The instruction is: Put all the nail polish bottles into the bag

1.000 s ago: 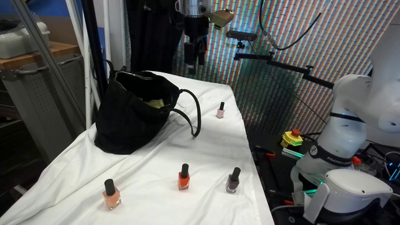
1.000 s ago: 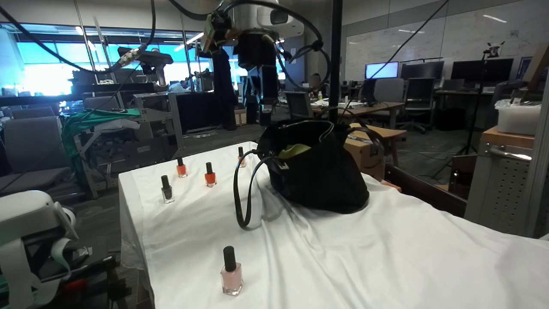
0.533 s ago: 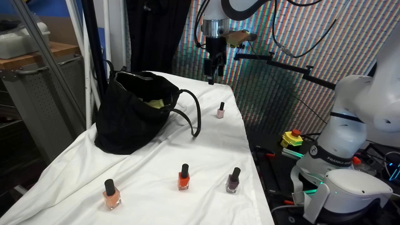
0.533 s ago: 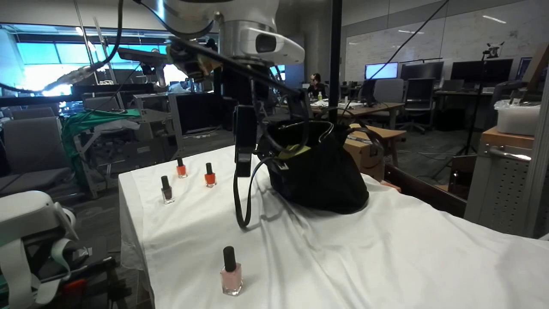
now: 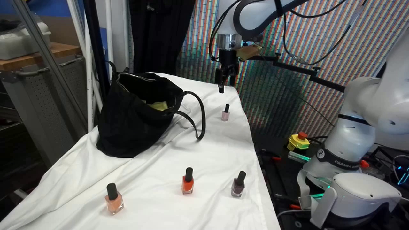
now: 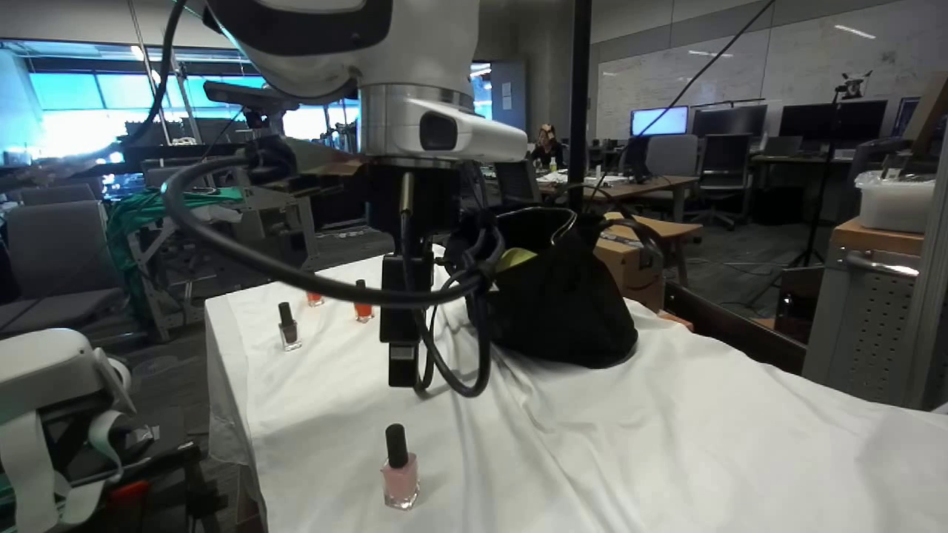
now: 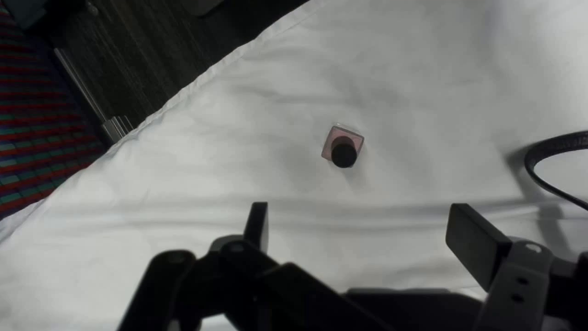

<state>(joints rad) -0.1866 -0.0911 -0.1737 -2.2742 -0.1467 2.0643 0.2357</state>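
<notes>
The gripper (image 7: 357,220) has its jaws spread wide, with nothing between them but a view of the white cloth (image 7: 197,156) below. The pale pink bottle (image 7: 340,140) stands upright on that cloth, apart from the jaws, at 12 o'clock of the gap in the wrist view, a touch toward 11; picking it up looks like the step in hand. Bring its dark cap (image 7: 344,156) midway between the jaws, then descend straight. The square glass is turned slightly to the closing line, so a small wrist twist, or a pinch on the round cap, should hold cleaner. Close gently: on creased cloth a one-sided nudge could topple it. The handle (image 7: 562,143) loops at 3 o'clock of the bottle, so lift well above it. In an exterior view the bag (image 5: 134,124) sits at 9 o'clock from that bottle, mouth upward; release over its middle. Farther off stand a dark grey bottle (image 5: 237,185) at 6 o'clock, a red-orange bottle (image 5: 188,182) at 7 and a pale orange bottle (image 5: 114,200) just short of 8.
</notes>
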